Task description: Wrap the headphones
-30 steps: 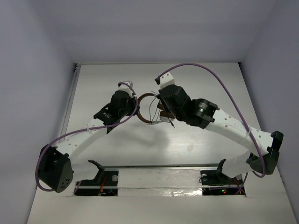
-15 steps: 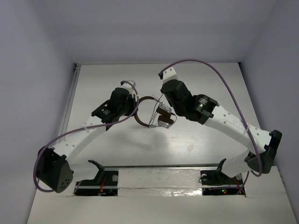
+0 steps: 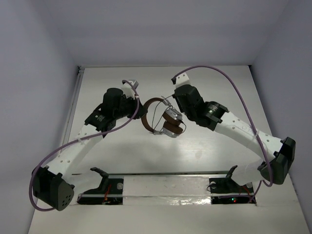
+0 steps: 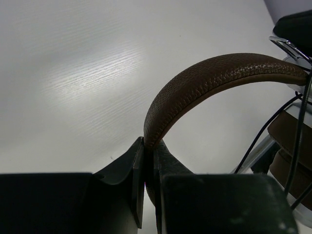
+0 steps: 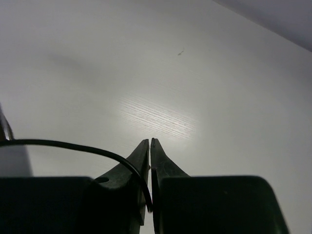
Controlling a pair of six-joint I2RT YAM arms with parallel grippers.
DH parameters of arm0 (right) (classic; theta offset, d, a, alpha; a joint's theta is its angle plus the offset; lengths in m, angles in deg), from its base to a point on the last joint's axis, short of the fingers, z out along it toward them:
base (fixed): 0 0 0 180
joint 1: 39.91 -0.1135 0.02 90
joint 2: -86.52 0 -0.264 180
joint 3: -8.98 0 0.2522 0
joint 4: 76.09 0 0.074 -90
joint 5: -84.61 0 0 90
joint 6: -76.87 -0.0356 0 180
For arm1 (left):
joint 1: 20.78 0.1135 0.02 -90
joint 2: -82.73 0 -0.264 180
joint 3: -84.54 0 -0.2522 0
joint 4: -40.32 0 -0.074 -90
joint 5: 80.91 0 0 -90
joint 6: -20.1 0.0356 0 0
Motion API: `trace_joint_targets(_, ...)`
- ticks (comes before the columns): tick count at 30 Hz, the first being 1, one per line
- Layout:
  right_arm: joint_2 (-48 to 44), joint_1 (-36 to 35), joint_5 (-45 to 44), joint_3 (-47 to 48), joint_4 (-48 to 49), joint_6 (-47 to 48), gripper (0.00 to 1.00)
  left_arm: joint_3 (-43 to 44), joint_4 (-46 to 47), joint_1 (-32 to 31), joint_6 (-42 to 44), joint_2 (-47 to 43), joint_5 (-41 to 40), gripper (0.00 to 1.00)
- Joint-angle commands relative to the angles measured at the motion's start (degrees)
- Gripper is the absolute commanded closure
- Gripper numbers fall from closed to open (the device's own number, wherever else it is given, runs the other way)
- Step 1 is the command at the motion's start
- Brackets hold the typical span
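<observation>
the left gripper (image 4: 147, 146) is clenched on the brown headband (image 4: 209, 73), holding the headphones (image 3: 163, 119) up between the two arms. the right gripper (image 5: 149, 142) has its fingers pinched on the thin dark cable (image 5: 73, 145), which trails leftward from them toward the earcups (image 3: 171, 126), so the right arm looks nearer for winding.

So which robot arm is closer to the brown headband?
Left. On the left arm the jaws pinch the headband itself; on the right arm they grip only the thin cable.
</observation>
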Motion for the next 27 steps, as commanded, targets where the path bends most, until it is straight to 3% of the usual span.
trace_joint_targets(1,-5.6,1.6,4.9,-2.2,7.5,-2.3,0.88,4.5,5.9,2.1,-3.0,-2.4,6.5,1.00)
trace_joint_targets(14,-12.2,7.1,27.7,-16.0,27.1,-10.4,0.86,6.3,11.4,5.2,-8.1,-2.4,14.2,1.00)
trace_joint_targets(16,-12.6,8.4,29.8,-18.2,30.5,-11.4,0.80,5.8,14.2,5.8,-9.7,-2.7,14.5,1.00)
trace_joint_targets(22,-13.8,11.5,39.7,-25.5,45.2,-16.2,0.79,6.5,20.8,5.8,-15.4,-2.1,13.6,1.00)
trace_joint_targets(27,-13.3,13.4,45.8,-31.2,54.4,-20.2,0.82,8.0,19.6,5.8,-16.4,-2.3,7.2,1.00)
